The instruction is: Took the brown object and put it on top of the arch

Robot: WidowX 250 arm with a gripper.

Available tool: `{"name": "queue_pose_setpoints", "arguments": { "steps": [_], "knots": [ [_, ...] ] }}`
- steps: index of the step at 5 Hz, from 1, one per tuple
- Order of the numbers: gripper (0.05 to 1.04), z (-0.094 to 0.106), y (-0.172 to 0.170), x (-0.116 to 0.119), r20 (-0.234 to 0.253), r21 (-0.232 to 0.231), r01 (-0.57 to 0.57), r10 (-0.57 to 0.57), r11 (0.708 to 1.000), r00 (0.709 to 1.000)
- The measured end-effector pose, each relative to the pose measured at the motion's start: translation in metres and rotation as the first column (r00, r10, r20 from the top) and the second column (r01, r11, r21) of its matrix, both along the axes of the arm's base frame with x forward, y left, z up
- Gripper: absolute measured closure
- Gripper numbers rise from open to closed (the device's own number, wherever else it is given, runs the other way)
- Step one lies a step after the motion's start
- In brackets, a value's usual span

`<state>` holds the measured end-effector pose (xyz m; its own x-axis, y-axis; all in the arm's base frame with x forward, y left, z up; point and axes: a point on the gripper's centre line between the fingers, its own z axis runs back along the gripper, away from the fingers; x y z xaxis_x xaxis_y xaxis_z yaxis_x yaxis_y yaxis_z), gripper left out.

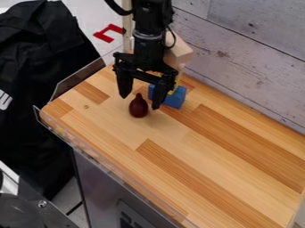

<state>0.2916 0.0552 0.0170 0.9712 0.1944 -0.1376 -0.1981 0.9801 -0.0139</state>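
A dark-brown, pear-shaped object [138, 107], narrow end uppermost in view, sits on the counter [208, 156] near a partly hidden blue-and-yellow arch [175, 98].

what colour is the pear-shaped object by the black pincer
The pear-shaped object is dark reddish brown; camera view shows it best.

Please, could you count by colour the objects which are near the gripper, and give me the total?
Brown: 1, the rounded object
Blue: at least 1, the block
Yellow: at least 1, the piece
Pale wood: at least 1, the block-like piece
Total: at least 4; the gripper hides part of the group behind it.
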Motion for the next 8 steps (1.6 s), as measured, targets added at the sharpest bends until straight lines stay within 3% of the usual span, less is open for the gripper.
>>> {"name": "queue_pose_setpoints", "arguments": {
  "steps": [3,6,7,8],
  "knots": [
    [0.085,-0.016,0.009,0.0,-0.039,-0.022,-0.025,0.024,0.999,0.999],
    [0.12,-0.028,0.008,-0.003,-0.013,-0.049,-0.046,0.046,0.998,0.999],
    [0.393,-0.031,0.008,-0.005,-0.002,-0.071,-0.067,0.067,0.995,0.998],
    [0.508,-0.031,0.009,-0.006,0.015,-0.076,-0.082,0.083,0.994,0.996]
  ]
}}
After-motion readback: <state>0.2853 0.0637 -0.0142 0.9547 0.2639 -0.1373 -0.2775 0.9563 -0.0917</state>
